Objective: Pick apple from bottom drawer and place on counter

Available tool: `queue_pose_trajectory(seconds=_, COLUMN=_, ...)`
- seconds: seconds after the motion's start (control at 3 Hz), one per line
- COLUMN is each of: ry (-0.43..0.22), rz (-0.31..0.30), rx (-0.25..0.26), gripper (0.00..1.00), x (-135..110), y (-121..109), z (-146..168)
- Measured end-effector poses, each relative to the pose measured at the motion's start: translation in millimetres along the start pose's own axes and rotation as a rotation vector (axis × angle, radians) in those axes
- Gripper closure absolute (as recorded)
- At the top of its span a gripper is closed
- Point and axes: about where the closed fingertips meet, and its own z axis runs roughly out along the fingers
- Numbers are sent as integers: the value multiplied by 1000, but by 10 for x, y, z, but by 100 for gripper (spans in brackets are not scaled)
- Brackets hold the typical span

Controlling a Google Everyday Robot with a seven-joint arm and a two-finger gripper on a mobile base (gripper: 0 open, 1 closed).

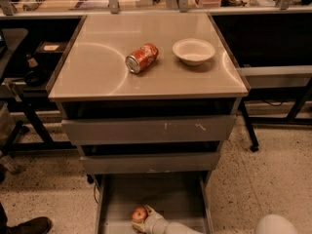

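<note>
gripper down in the bottom drawer, near its front edge and left of centre. presses right up against the apple, meeting it on the right and lower side. open, closed or clamped on the fruit: cannot tell from here. pale in colour, with a yellowish patch just beneath the apple.

arm pale and rounded, entering the view at the bottom edge. slants up and to the left across the inside of the drawer and ends at the gripper. lies low, close to the grey drawer bottom. another rounded white part of the robot at the lower right corner, outside the drawer, over the speckled floor.

apple inside the pulled-out bottom drawer, near the front, red with a lighter patch on top. bottom drawer drawn out well past the two upper drawers. both of those pushed in, the top one marked with pale scuffs.

table above, glossy beige with a dark rim. carries a crushed red soda can lying on its side near the middle. also carries a white bowl, upright to the right of the can, the two near each other but apart. dark shoe at the lower left corner, on the speckled floor.
</note>
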Motion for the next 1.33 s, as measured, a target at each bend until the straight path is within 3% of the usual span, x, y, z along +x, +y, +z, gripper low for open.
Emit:
queue_pose_trajectory(seconds=0.67, ry=0, rz=0, rx=0, gripper=88, x=0, y=0, z=0)
queue_pose_trajectory(seconds=1.0, ry=-1, rz=0, rx=0, gripper=100, x=-6, y=3, z=-1)
queue_pose_trajectory(seconds=1.33, ry=-1, rz=-13, rx=6, gripper=100, x=-137, y=12, z=-69)
